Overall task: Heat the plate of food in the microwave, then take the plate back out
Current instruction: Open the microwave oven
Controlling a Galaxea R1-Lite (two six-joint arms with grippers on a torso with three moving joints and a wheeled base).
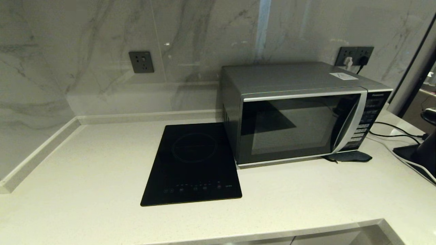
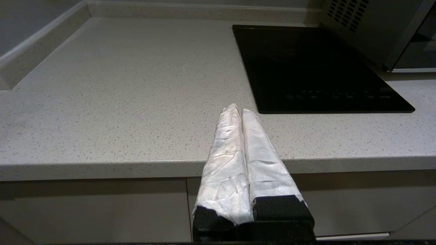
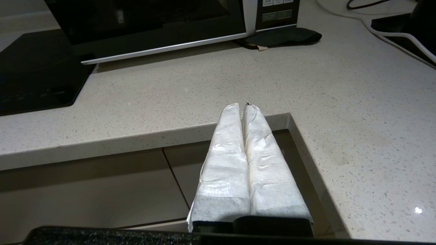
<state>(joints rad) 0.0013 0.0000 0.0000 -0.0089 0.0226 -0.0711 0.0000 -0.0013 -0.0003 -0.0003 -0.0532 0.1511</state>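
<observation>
Below counter edge, left gripper and right gripper pinched empty (wrist views only), microwave door closed

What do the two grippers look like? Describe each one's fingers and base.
Left gripper: two long tapered fingers wrapped in crinkled white tape, on a black base. Right gripper: the same white-wrapped fingers, its wrap greyer near the black base. No cables or markings visible.

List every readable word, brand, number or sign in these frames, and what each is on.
"Panasonic": top of the microwave's control panel.
Panel button labels: too small to read.
White sticker on the microwave top: unreadable.
Induction cooktop touch icons: unreadable.
</observation>
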